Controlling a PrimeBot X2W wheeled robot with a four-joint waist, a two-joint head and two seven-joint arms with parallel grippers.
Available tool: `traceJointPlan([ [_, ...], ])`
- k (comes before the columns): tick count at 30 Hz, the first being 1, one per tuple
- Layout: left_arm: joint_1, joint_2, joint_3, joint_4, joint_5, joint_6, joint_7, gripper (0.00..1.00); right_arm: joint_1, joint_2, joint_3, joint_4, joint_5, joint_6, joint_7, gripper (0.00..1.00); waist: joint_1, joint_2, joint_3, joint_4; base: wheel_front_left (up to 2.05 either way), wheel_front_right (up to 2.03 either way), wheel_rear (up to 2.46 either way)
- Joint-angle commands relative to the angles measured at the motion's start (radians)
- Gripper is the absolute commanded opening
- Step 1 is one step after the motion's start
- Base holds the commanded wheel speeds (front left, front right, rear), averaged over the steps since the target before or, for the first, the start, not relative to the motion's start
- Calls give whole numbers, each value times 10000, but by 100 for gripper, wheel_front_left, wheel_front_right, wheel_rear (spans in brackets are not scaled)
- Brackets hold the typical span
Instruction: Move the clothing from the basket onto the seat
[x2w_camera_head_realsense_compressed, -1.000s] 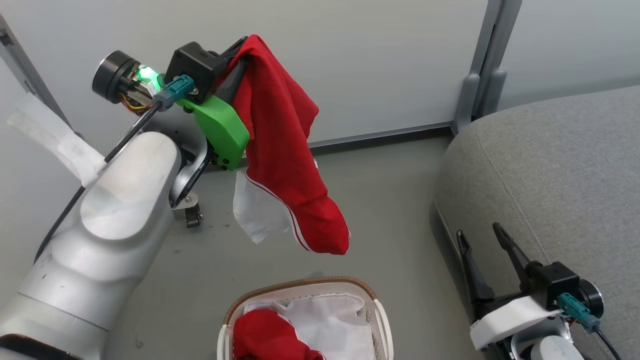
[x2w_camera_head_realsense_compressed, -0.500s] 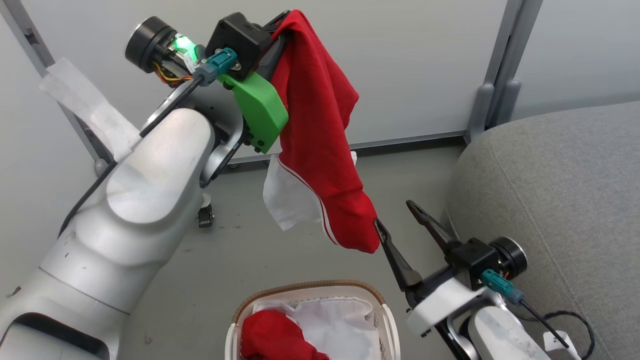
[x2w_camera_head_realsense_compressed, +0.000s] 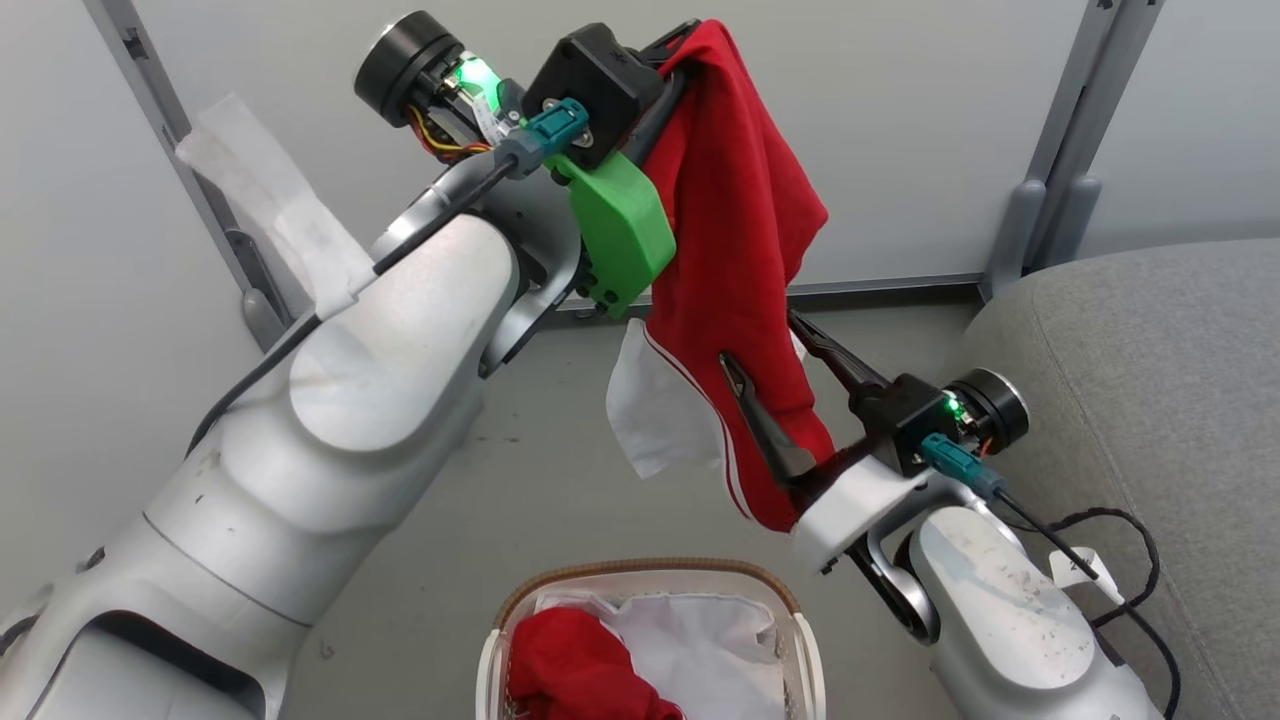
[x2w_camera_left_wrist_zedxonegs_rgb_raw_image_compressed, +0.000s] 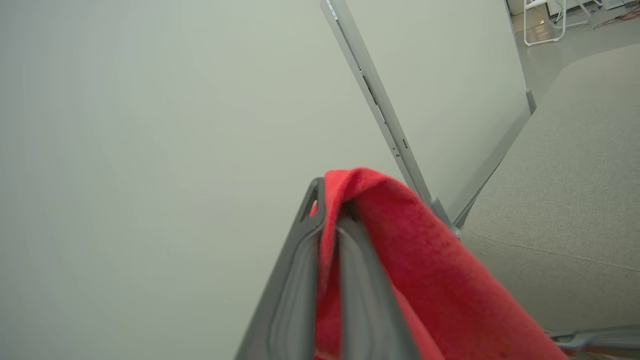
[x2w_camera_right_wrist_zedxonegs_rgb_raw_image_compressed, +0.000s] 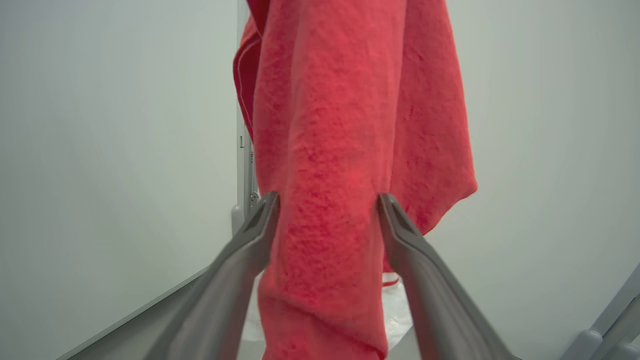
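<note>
The left gripper is clenching one red garment, dangling it above the basket at six o'clock. The right gripper is straddling it, fingers spread wide; closing looks next.

1. Looks like a robot test lab: plain pale partition panels on grey metal posts.
2. Bare smooth grey floor; loose black cable near a large grey fabric-upholstered seat.
</note>
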Motion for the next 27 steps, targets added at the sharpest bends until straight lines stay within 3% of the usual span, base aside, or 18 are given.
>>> traceJointPlan([
  [1, -182, -60, -31, -149, -66, 8, -19, 0, -208, -37, -71, 160, -201, -13, -46, 100, 1, -1, 11, 119, 0, 0, 0],
  [5, -81, -62, -122, -499, -217, -13, 9, 0, -490, -37, -122, 718, -205, -14, -37, 100, 1, -1, 11, 241, 0, 0, 0],
  [6, -36, -44, -131, -573, -244, -16, 15, 0, -575, -37, -83, 855, -152, -14, -37, 48, 1, -1, 13, 263, 0, 0, 0],
  [8, 142, 47, -121, -746, -334, 1, 17, 0, -765, -37, 2, 1142, -68, -14, -37, 0, 1, -1, 23, 291, 0, 0, 0],
  [13, 671, 313, 68, -985, -488, 254, -254, 0, -967, -37, -178, 1366, 70, -14, -37, 0, 1, -1, 76, 253, 0, 0, 0],
  [16, 1267, 446, 199, -958, -855, 344, -372, 47, -978, -37, -242, 1413, 221, -14, -37, 0, 1, -1, 109, 201, 0, 0, 0],
  [17, 1417, 512, 260, -933, -944, 404, -431, 51, -976, -39, -259, 1417, 255, -14, -37, 0, 1, -1, 120, 184, 0, 0, 0],
  [19, 1793, 628, 390, -849, -1096, 543, -586, 93, -980, -37, -320, 1428, 265, -14, -37, 0, 1, -1, 144, 149, 0, 0, 0],
  [20, 2067, 641, 431, -779, -1204, 584, -664, 100, -966, -40, -415, 1430, 248, -14, -37, 0, 1, -1, 148, 128, 0, 0, 0],
  [27, 3653, 725, 579, -295, -1711, 872, -1576, 100, -897, -39, -1048, 1425, 103, -14, -37, 0, 1, -1, 146, 22, 0, 0, 0],
])
